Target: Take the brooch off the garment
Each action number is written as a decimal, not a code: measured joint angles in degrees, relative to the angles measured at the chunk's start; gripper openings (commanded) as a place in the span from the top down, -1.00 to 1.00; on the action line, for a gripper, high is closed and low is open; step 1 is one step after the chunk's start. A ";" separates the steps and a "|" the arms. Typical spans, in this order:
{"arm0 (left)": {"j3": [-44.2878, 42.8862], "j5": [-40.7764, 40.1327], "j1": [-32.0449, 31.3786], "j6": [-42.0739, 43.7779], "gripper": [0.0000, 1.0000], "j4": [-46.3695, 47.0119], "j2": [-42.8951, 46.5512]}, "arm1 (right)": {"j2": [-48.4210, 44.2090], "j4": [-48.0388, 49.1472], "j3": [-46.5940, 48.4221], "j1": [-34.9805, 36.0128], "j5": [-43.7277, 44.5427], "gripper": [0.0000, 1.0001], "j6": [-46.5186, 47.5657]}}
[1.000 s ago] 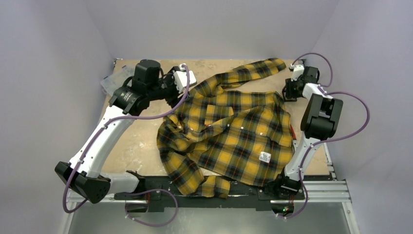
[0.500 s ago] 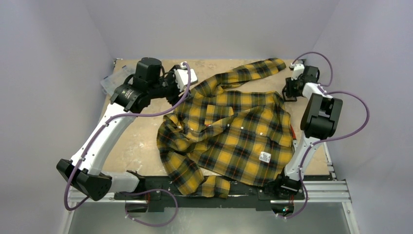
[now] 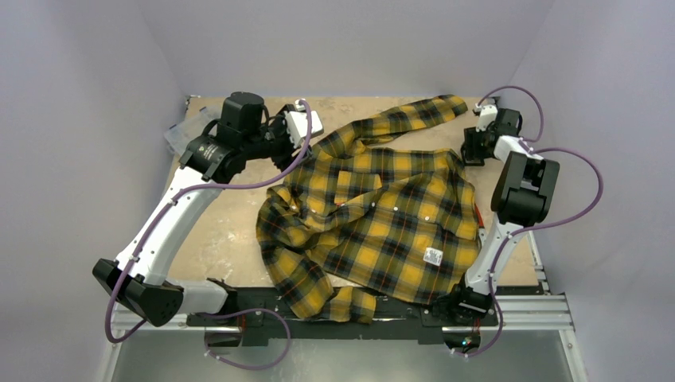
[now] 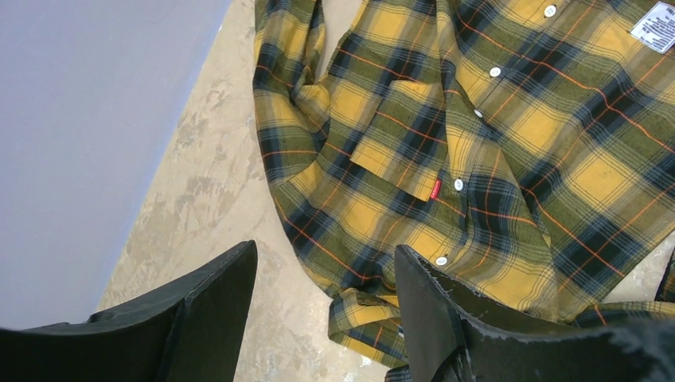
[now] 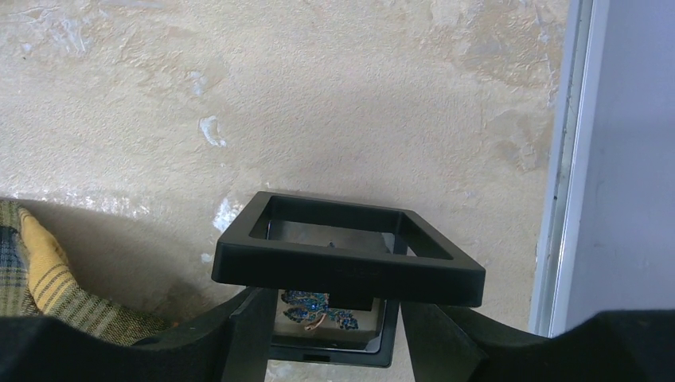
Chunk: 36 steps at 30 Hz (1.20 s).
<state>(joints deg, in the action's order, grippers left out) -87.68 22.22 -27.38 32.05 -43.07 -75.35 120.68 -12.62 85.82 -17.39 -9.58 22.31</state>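
The right gripper (image 5: 330,302) is set with its fingers either side of the lower half of a black square frame case (image 5: 348,267). The raised lid hides the contact, so a firm grip cannot be told. The brooch (image 5: 313,306), a small blue glittering sprig with a gold stem, is seen inside that case. The case sits at the 1 o'clock corner of the beige mottled tabletop (image 5: 358,95), apart from the yellow-and-black plaid flannel shirt (image 3: 382,215).

The left gripper (image 4: 325,251) is held with jaws wide apart and nothing between them, hovering by the collar at 11 o'clock.

Step as judged: removal looks done and stowing is in hand. Next, the case probably has to be set flat and released without the brooch being tipped out.

Labels: a white square printed tag (image 4: 657,24) is found near the shirt's 5 o'clock hem, its text too small to be read. A small red tab (image 4: 435,189) on the chest pocket is also unreadable.
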 measured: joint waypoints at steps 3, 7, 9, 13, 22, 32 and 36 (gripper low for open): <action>0.00 0.00 0.00 -0.02 -0.28 -0.07 -0.02 | 0.00 0.00 0.00 0.00 0.00 -0.35 -0.09; 0.00 -0.02 0.00 -0.13 -0.32 -0.11 -0.02 | -0.13 -0.15 0.00 0.00 -0.04 -0.60 -0.33; 0.00 -0.04 0.00 -0.44 -0.33 -0.11 -0.02 | -0.61 -0.55 0.00 0.00 -0.20 -0.65 -0.44; 0.00 -0.11 0.00 -1.27 -0.34 -0.11 -0.02 | -3.02 -1.53 -0.07 0.00 -0.42 -0.70 -0.42; -0.22 -0.13 0.35 -4.72 -0.90 -0.72 -0.07 | -12.70 -4.24 -1.81 0.02 -0.57 -0.88 -0.17; -13.94 5.29 12.81 -20.46 -1.00 -10.78 -9.29 | -24.90 -14.05 0.48 3.85 -5.99 -0.98 -3.10; -23.10 9.14 20.15 -25.62 -1.00 -16.92 -18.14 | -29.14 -16.02 2.32 10.29 -7.87 -0.98 -5.29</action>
<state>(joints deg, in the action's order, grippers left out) -110.78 31.35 -7.22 6.44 -59.99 -93.49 91.55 -28.64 88.14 -7.09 -17.45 17.02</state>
